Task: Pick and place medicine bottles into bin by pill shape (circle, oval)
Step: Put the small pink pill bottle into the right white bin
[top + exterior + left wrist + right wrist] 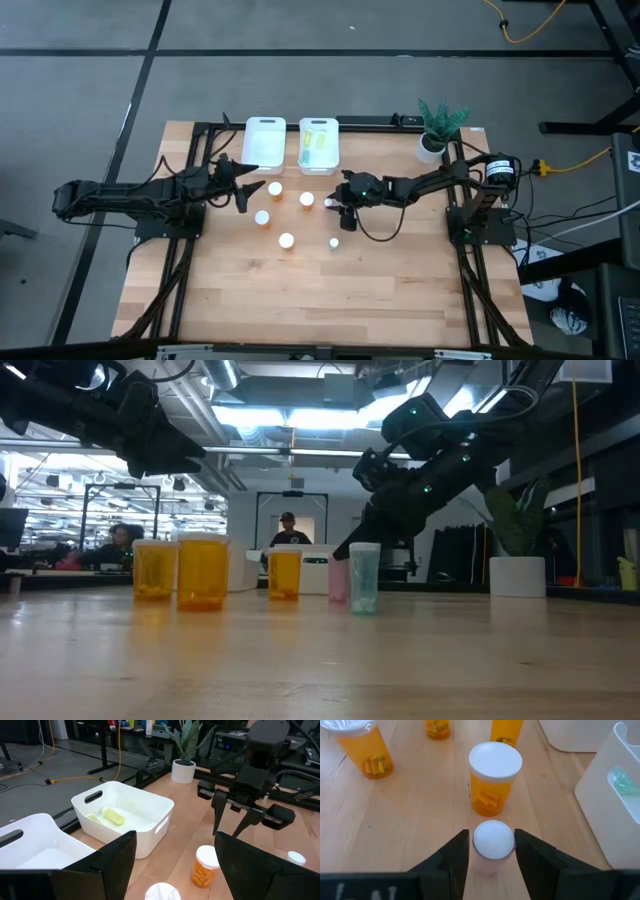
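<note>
Between the right hand's fingers, a pinkish bottle stands upright.

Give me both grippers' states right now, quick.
Left gripper: open, empty, above the orange bottles near the bins.
Right gripper: fingers either side of a small pinkish bottle; cannot tell if gripped.

light: bright, even overhead | glare: ceiling lights, low view | shadows: soft | blur: slight
</note>
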Controlling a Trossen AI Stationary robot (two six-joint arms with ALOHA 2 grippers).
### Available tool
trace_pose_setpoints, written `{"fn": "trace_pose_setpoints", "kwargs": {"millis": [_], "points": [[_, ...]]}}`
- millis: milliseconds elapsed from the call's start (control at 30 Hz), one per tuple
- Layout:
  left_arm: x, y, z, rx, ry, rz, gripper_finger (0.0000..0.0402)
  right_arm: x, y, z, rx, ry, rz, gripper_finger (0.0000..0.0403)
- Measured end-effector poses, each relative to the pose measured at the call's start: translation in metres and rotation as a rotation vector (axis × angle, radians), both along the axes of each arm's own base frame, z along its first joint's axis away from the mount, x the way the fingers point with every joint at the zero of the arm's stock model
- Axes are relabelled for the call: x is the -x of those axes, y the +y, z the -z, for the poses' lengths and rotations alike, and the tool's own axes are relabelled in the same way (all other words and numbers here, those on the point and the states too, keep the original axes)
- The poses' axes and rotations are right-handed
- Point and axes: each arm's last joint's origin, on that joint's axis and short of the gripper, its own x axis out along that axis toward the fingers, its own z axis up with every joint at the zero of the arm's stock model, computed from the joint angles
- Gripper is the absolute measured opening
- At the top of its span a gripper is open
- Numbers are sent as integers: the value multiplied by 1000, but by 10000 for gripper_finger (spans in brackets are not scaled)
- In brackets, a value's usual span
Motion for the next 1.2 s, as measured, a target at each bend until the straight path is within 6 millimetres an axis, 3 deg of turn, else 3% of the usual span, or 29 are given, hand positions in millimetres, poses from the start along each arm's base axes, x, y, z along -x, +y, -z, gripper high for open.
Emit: {"fn": "trace_pose_setpoints", "kwargs": {"millis": [700,933,1067,1200], "points": [[0,0,0,0,0,0,260,-6,-2,9,28,-29,22,156],[0,0,0,0,0,0,260,-5,-2,8,22,-29,23,114],[0,0,0,0,0,0,260,-11,-3,-8,72,-70,54,113],[0,0,1,2,12,-1,260,-20,-10,-39,233,-107,113,121]]}}
